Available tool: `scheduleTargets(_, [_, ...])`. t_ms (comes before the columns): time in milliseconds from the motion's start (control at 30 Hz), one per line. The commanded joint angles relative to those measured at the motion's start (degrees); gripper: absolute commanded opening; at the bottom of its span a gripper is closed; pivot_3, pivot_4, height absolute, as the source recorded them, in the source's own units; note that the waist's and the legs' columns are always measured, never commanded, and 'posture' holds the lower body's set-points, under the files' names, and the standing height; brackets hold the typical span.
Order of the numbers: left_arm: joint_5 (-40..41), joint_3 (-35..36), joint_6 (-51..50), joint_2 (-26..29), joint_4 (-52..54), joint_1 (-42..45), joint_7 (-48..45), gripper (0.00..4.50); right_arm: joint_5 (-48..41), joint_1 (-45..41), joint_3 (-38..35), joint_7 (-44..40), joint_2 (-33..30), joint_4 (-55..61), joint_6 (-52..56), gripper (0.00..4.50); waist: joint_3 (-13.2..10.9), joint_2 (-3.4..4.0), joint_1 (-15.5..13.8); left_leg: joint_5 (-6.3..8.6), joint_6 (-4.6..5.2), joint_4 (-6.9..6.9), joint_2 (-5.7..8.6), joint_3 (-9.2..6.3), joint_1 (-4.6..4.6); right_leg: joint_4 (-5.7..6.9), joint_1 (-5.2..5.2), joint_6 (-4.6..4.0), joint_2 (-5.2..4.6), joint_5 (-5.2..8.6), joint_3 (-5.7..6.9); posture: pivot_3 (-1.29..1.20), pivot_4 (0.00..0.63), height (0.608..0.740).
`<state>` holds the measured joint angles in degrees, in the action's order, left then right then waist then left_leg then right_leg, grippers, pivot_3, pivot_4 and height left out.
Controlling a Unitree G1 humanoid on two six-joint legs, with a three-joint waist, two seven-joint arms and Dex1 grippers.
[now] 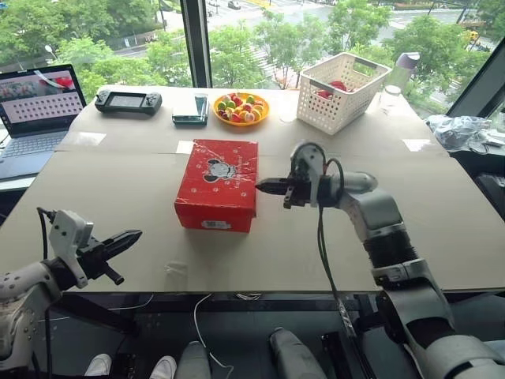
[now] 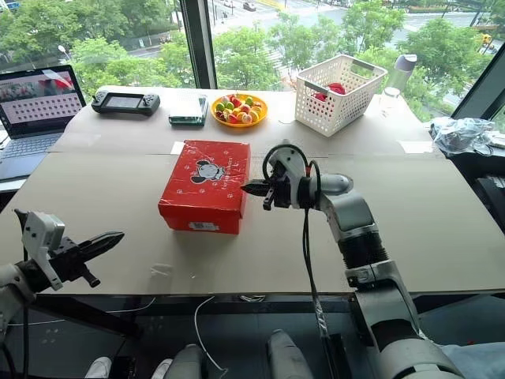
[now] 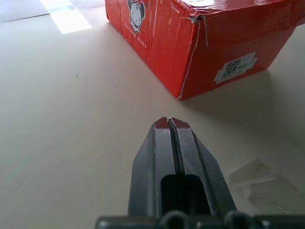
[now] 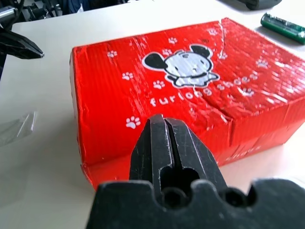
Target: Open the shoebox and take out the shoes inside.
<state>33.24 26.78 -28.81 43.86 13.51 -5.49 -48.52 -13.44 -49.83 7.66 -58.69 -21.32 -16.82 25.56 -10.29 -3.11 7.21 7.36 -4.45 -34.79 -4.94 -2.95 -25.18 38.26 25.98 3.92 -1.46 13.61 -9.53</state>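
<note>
The red shoebox (image 1: 218, 183) lies closed on the table's middle, its cartoon mouse print facing up and a white label (image 1: 215, 225) on its near end. The shoes are hidden inside it. My right gripper (image 1: 261, 188) hovers shut just off the box's right side, a little above the table, pointing at the lid edge (image 4: 228, 121). My left gripper (image 1: 136, 234) is shut and empty, low at the table's near left, apart from the box's near left corner (image 3: 181, 95). It also appears in the right wrist view as a dark tip, the left gripper (image 4: 33, 51).
At the back stand a white lattice basket (image 1: 342, 91), a yellow plate of sweets (image 1: 241, 108), a green case (image 1: 191, 109), a handheld game console (image 1: 128, 101) and a laptop (image 1: 35, 118) at far left. A strip of clear tape (image 1: 175, 269) lies near the front edge.
</note>
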Motion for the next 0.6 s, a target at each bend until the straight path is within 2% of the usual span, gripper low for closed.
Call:
scheduleTargets(33, [0.05, 0.14, 0.78, 0.06, 0.86, 1.10, 0.46, 0.03, 3.99, -0.06, 1.33, 0.93, -2.11, -3.85, -4.94, 0.00, 0.00, 0.00, -0.16, 0.00, 0.00, 0.00, 0.00, -0.01, -0.03, -0.05, -0.01, 0.00, 0.00, 0.00, 0.00, 0.00, 0.150, 0.702])
scheduleTargets(167, [0.18, -0.22, 0.71, 0.02, 0.98, 1.48, 0.69, 0.03, 8.24, -0.66, 2.32, 2.98, -2.67, -17.09, -12.38, 0.00, 0.00, -0.01, -0.21, 0.00, 0.00, -0.05, 0.02, 0.01, -0.03, -0.16, -0.08, 0.02, -0.03, -0.02, 0.00, 0.00, 0.150, 0.702])
scheduleTargets(300, [0.25, -0.83, 0.63, -0.08, 0.75, 1.88, 0.72, 0.03, 10.28, -2.47, 3.26, 3.26, 0.57, -27.44, -17.51, 0.00, -0.01, 0.01, 0.07, 0.00, 0.00, 0.00, 0.02, 0.01, -0.05, -0.17, -0.04, 0.02, -0.03, -0.03, 0.00, 0.00, 0.150, 0.702])
scheduleTargets(433, [-0.52, -1.95, 1.09, -0.43, 0.11, 2.31, 1.02, 0.03, 9.83, -5.78, 3.58, 2.23, 6.22, -27.64, -17.68, 0.00, -0.01, 0.02, 1.92, 0.00, 0.00, 0.04, 0.00, 0.00, -0.01, -0.13, -0.04, 0.35, 0.00, -0.26, -0.01, 0.00, 0.150, 0.702])
scheduleTargets(600, [-0.98, -4.25, 0.89, -1.43, 1.13, 2.30, 1.35, 0.03, 10.66, -9.79, 2.62, 3.64, 9.45, -30.64, -18.36, 0.00, -0.03, 0.05, 2.16, 0.00, 0.00, 0.00, 0.01, -0.05, -0.05, -0.15, -0.05, 0.43, 0.01, -0.34, 0.00, 0.00, 0.150, 0.702])
